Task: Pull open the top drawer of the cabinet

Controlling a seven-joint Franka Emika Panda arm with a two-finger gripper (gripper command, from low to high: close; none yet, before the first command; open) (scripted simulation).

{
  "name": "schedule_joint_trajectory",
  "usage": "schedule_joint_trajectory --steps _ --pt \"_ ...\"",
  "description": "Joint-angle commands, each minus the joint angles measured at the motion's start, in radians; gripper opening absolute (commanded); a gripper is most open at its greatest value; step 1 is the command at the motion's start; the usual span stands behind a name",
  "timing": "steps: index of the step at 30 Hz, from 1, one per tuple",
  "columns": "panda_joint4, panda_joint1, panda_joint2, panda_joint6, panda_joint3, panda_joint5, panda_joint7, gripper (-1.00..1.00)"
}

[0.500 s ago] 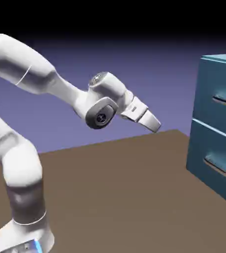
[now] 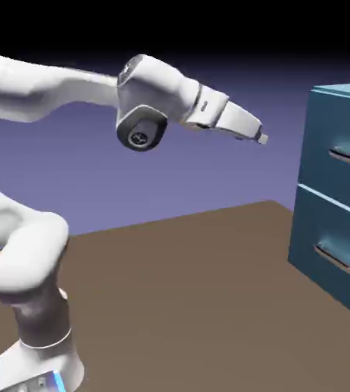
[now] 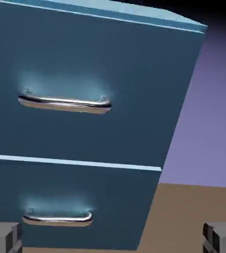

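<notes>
A white robot arm reaches toward a teal cabinet (image 2: 338, 191), its gripper (image 2: 260, 138) hanging in open air at about the height of the top drawer (image 2: 338, 149) and well apart from it, across a stretch of brown table (image 2: 178, 306). The cabinet stands at three o'clock in the exterior view, both drawers shut flush. In the hand view the two grey fingertips (image 3: 3, 236) sit far apart at the bottom corners with nothing between them: the jaws are spread wide and empty. The top drawer's silver handle (image 3: 64, 103) lies at roughly ten o'clock from the hand view's centre, while the lower drawer's handle (image 3: 58, 218) sits at seven o'clock, nearer the fingertips. That is the likely hazard: an approach carried straight ahead could drift low and meet the wrong bar, or strike the flat drawer front beside the handle. The bar is slim and appears tilted in the hand's view, so jaws closing out of line with it might slip off or pinch only one end.
</notes>
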Motion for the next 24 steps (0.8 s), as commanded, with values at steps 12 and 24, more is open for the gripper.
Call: schedule_joint_trajectory --steps 12,24 --pt "0.166 -0.366 -0.195 -0.123 0.242 0.522 -0.496 0.00" --pt "0.331 -0.732 -0.389 -0.247 0.483 1.044 -0.993 0.00"
